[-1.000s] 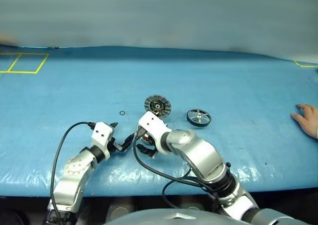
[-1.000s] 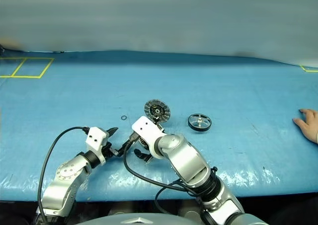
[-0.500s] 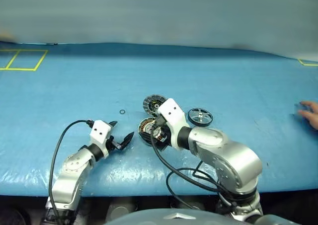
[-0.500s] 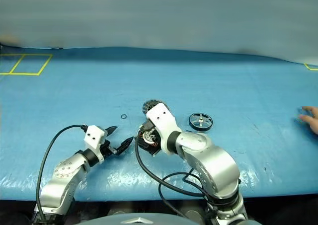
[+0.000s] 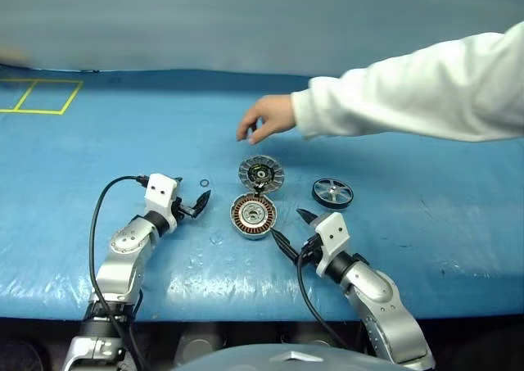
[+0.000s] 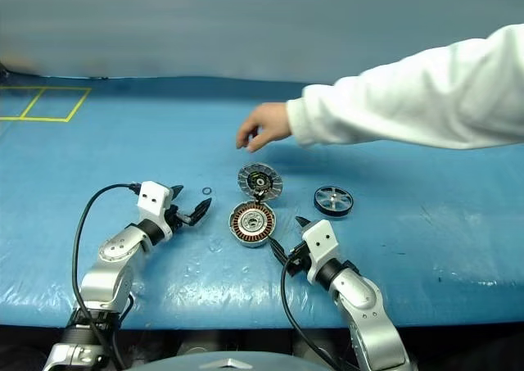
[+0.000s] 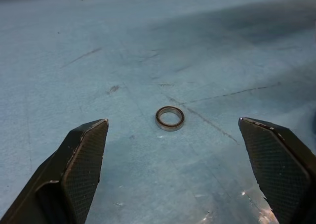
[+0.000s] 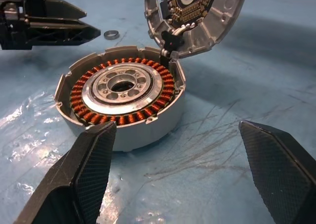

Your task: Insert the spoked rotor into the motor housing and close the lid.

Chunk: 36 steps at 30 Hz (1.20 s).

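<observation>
From the head, the motor housing (image 5: 253,216) sits open on the blue desk (image 5: 426,223) with the lid (image 5: 260,174) tilted against its far edge and the spoked rotor (image 5: 332,193) lying apart to the right; a person's hand (image 5: 266,117) hovers beyond. The left claw (image 5: 200,203) and right claw (image 5: 293,226) both gape empty. In the left wrist view, a small washer ring (image 7: 170,118) lies ahead. In the right wrist view, copper windings face up, so fetching the rotor looks next, likely by the right claw.

One motor housing (image 5: 253,216), one lid (image 5: 261,174), one spoked rotor (image 5: 332,193), one small ring (image 5: 204,183).
</observation>
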{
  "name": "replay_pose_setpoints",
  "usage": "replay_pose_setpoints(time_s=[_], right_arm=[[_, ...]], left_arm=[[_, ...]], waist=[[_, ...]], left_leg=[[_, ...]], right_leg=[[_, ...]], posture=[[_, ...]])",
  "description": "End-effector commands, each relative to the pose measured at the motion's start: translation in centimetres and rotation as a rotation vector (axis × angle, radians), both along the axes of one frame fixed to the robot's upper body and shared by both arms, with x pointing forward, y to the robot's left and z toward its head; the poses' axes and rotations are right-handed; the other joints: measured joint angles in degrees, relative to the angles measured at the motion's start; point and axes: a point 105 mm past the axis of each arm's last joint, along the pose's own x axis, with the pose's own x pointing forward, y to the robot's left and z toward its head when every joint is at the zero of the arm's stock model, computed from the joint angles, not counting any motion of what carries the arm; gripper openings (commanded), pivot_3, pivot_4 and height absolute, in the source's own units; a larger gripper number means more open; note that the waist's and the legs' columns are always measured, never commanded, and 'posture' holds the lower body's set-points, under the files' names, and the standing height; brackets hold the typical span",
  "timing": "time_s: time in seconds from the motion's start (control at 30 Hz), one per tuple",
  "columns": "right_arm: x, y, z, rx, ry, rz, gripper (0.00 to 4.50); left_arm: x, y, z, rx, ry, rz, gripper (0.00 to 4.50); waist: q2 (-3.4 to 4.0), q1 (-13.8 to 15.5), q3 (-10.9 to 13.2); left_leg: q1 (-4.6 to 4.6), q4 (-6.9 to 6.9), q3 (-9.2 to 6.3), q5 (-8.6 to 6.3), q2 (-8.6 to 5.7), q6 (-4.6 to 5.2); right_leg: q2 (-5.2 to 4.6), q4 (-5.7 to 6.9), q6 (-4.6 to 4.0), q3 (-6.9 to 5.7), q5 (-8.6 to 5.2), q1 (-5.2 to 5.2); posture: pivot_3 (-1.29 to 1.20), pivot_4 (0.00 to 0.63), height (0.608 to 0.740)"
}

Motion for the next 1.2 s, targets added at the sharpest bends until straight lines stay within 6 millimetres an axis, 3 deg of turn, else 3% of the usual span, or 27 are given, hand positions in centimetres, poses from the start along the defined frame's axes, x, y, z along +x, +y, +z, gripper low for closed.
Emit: replay_pose_setpoints(time_s=[0.03,0.4,1.2], right_arm=[[0.1,0.1,0.6,0.01,-0.046,-0.014,4.19],[0.3,0.3,0.9,0.03,-0.051,-0.025,4.19],[0.2,0.9,0.9,0.04,-0.049,-0.001,4.19]], left_arm=[[0.8,0.0,0.4,0.008,-0.036,-0.008,4.5],[1.0,-1.0,-0.6,0.025,-0.016,-0.067,4.5],[0.4,-1.0,-0.5,0.041,-0.011,-0.099,4.5]], waist=[[-0.03,-0.1,0.0],[-0.1,-0.2,0.1],[-0.1,-0.2,0.1]], left_leg=[[-0.01,0.0,0.01,0.0,-0.01,0.01],[0.01,0.04,0.03,0.0,0.0,0.0],[0.05,0.18,0.03,0.0,0.0,0.01]], right_leg=[[-0.01,0.0,0.01,0.01,0.01,-0.01],[-0.02,0.03,0.08,0.02,0.06,0.03],[-0.02,0.12,0.19,0.03,0.13,0.08]], posture=[[0.0,0.15,0.74],[0.0,0.15,0.74],[0.0,0.15,0.74]])
